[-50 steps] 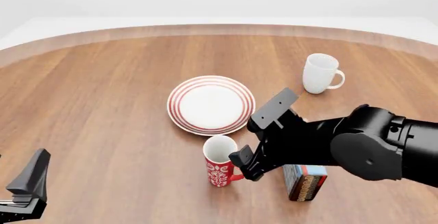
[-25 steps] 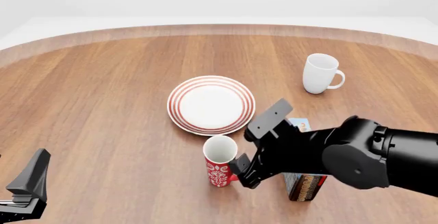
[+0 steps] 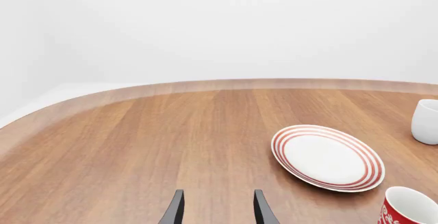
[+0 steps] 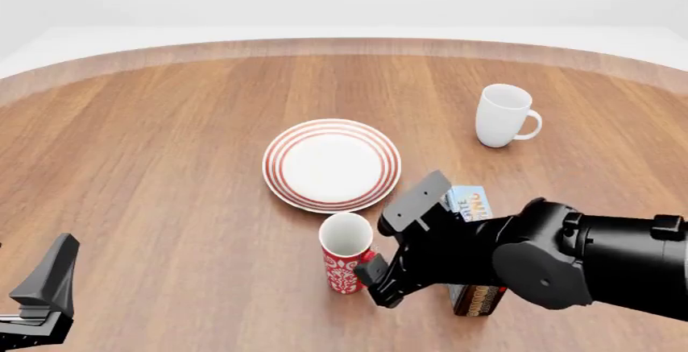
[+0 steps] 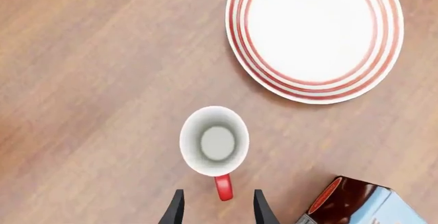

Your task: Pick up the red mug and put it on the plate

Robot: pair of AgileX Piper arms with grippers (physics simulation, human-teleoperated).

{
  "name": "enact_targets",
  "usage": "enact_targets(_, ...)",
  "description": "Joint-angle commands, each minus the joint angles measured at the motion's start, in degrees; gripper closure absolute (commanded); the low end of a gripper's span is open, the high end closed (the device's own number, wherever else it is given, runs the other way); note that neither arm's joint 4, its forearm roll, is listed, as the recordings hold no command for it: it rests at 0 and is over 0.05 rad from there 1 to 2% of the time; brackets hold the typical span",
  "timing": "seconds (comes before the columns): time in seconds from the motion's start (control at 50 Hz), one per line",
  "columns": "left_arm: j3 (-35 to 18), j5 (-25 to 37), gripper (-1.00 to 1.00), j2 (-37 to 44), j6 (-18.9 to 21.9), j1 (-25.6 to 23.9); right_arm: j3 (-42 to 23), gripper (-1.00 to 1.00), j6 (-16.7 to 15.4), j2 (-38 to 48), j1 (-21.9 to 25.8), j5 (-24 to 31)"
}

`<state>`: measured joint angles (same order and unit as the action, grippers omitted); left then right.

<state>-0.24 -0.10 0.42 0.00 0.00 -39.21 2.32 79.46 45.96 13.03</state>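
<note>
The red mug (image 4: pixel 346 253) is seen upright on the table (image 4: pixel 161 167), toward the near edge, just beside the plate (image 4: pixel 332 164) but apart from it. The right arm is bent low over the table from the right side, and its gripper (image 5: pixel 216 208) is pointed down at the mug's handle (image 5: pixel 223 187). Its fingers (image 5: pixel 175 209) are spread, with the handle between them, not pinched. A box (image 4: pixel 473 249) is partly hidden behind this arm. The left gripper (image 3: pixel 217 209) is kept at the near left corner, fingers apart, holding nothing.
</note>
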Motion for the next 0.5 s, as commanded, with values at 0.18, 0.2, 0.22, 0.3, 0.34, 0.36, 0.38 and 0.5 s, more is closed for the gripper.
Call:
enact_targets(0.18, 0.0, 0.0, -1.0, 0.0, 0.0, 0.0, 2.1, -1.0, 0.3, 1.6, -0.3, -2.9)
enact_targets(0.2, 0.0, 0.0, -1.0, 0.0, 0.0, 0.0, 2.3, -1.0, 0.5, 1.6, -0.2, -3.0)
enact_targets(0.22, 0.0, 0.0, -1.0, 0.0, 0.0, 0.0, 2.5, -1.0, 0.6, 1.8, -0.1, -3.3)
enact_targets(0.3, 0.0, 0.0, -1.0, 0.0, 0.0, 0.0, 2.7, -1.0, 0.8, 2.3, -0.3, -4.0)
enact_targets(0.34, 0.0, 0.0, -1.0, 0.0, 0.0, 0.0, 2.9, -1.0, 0.8, 2.5, -0.4, -4.3)
enact_targets(0.36, 0.0, 0.0, -1.0, 0.0, 0.0, 0.0, 2.9, -1.0, 0.9, 2.5, -0.4, -4.3)
enact_targets(0.38, 0.0, 0.0, -1.0, 0.0, 0.0, 0.0, 2.9, -1.0, 0.9, 2.5, -0.5, -4.4)
enact_targets(0.5, 0.0, 0.0, -1.0, 0.0, 0.0, 0.0, 3.3, -1.0, 1.2, 2.6, -0.5, -5.0)
